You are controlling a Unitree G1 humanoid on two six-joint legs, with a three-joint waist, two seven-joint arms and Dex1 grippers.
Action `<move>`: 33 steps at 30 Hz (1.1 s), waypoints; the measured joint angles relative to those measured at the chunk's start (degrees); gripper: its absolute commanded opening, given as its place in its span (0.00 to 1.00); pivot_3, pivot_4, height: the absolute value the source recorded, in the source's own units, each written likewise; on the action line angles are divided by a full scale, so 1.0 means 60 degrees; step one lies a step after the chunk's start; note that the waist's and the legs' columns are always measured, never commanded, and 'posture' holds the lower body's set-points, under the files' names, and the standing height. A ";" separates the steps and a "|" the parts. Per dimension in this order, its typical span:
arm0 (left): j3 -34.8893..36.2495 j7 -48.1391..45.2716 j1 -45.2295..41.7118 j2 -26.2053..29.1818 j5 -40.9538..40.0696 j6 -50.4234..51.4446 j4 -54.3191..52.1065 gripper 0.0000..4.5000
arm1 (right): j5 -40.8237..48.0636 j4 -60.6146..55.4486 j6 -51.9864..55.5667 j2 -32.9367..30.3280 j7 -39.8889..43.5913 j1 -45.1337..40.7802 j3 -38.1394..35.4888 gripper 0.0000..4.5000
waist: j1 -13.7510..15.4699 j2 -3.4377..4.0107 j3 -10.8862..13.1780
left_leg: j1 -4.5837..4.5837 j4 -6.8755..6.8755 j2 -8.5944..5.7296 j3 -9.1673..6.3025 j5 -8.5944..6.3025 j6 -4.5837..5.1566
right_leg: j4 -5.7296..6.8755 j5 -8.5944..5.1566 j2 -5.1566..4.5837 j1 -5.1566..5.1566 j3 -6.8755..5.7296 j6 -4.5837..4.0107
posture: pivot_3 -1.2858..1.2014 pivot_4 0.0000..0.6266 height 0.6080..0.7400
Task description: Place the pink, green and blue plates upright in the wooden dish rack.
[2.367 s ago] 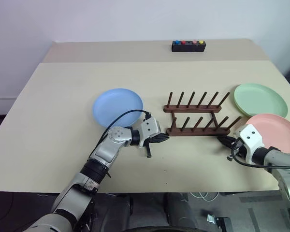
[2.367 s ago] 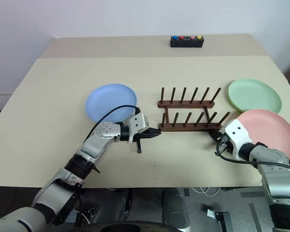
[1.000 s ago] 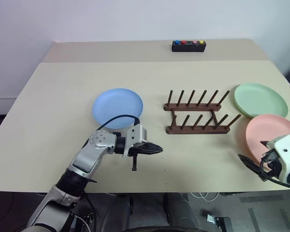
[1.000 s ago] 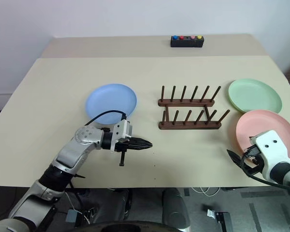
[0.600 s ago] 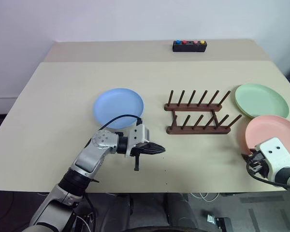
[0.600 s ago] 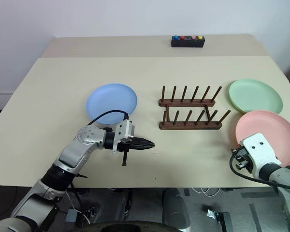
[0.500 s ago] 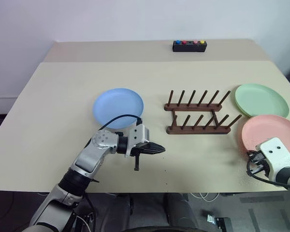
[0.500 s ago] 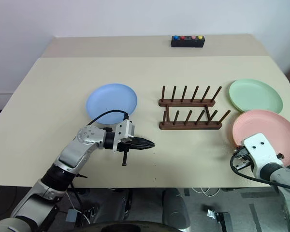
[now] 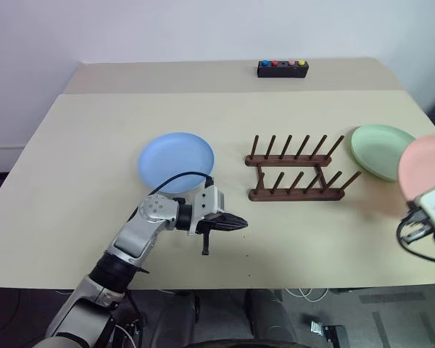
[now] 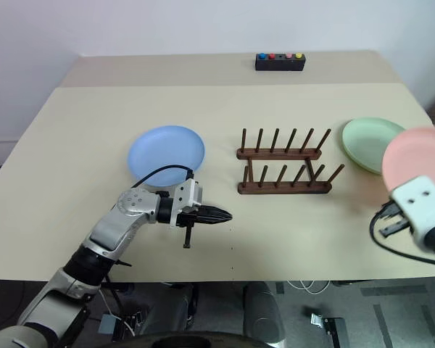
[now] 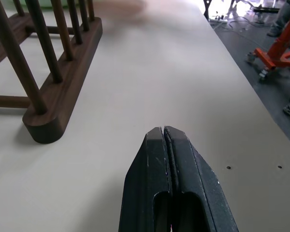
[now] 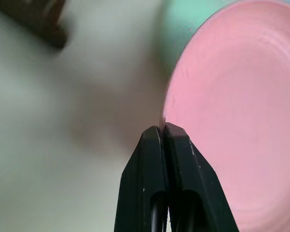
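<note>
Right gripper (image 12: 163, 133) pinches the pink plate (image 10: 415, 156) right of the wooden dish rack (image 10: 284, 172); left gripper (image 10: 223, 215) pressed together

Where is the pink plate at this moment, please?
In the head views the pink plate is at the far right, pinched by its edge in the right gripper and raised off the table, partly in front of the green plate.

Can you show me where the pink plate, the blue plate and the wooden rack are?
pink plate (image 10: 413, 156), right eye view, its face
blue plate (image 9: 175, 160), left eye view, its middle
wooden rack (image 9: 297, 194), left eye view, near base rail
</note>
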 measured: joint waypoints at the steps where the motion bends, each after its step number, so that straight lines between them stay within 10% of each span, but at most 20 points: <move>1: -0.0004 -0.0001 -0.0023 -0.0029 0.0016 -0.0024 0.0032 0.00 | 0.0066 -0.0016 -0.0189 -0.0085 0.0114 -0.0228 -0.0184 0.00 | 0.0006 -0.0001 0.0001 | 0.0000 -0.0001 0.0000 -0.0001 0.0000 0.0000 | 0.0000 0.0000 0.0000 0.0000 -0.0001 0.0000 | 0.52 0.24 1.00; 15: 0.0072 0.0209 -0.0046 -0.0028 0.0100 -0.0332 0.0266 0.00 | 0.5739 0.0306 -0.0025 0.0018 0.1593 -0.5034 -0.0476 0.00 | 0.0017 -0.0014 0.0010 | -0.0010 0.0001 0.0000 -0.0006 0.0000 0.0001 | -0.0006 0.0003 -0.0002 0.0001 -0.0001 0.0000 | 0.52 0.24 1.00; 33: 0.0119 0.0539 0.0211 0.0184 0.0094 -0.0311 0.0015 0.00 | 1.0900 0.2952 0.2419 -0.0117 0.2211 -0.5266 -0.0600 0.00 | 0.0011 -0.0006 0.0006 | -0.0012 -0.0002 0.0000 -0.0005 -0.0001 0.0003 | -0.0001 0.0003 0.0000 -0.0009 -0.0001 0.0000 | 0.52 0.24 1.00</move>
